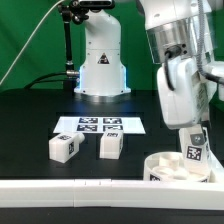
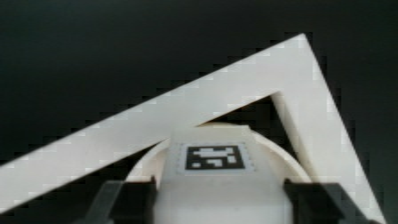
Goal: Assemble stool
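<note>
Pincer [image 2: 217, 200] pinched one stool leg [image 1: 194, 153] at the seat [image 1: 160, 168], 4 o'clock in the exterior view. Step: leg fitting, likely. Next: align with the seat's socket, lower squarely.

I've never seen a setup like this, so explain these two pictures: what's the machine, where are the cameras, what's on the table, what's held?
It is a white robot arm building a stool. One picture comes from a camera off the arm, the other from a camera on its wrist. On the black table lie two white plastic block legs, a white round ring-shaped seat, the flat white marker board and a long white rail. The jaws grip a third white tagged leg.
</note>
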`<control>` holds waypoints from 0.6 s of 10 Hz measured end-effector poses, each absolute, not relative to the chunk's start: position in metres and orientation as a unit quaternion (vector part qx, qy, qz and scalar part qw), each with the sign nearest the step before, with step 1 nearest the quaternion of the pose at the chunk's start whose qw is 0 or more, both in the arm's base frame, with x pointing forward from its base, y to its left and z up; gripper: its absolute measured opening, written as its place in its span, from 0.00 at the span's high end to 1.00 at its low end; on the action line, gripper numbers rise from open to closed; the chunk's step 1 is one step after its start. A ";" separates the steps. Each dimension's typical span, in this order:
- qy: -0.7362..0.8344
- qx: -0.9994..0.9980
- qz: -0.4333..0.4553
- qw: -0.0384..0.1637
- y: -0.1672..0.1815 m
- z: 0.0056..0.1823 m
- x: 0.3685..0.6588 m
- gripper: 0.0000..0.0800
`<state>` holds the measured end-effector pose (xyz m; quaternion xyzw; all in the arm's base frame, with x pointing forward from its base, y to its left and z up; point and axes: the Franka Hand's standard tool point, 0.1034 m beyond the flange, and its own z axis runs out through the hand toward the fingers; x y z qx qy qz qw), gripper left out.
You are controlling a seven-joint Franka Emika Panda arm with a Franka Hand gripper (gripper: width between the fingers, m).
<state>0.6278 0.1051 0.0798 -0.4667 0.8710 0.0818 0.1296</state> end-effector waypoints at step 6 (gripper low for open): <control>0.882 -0.440 0.096 0.139 0.108 0.081 0.628 0.30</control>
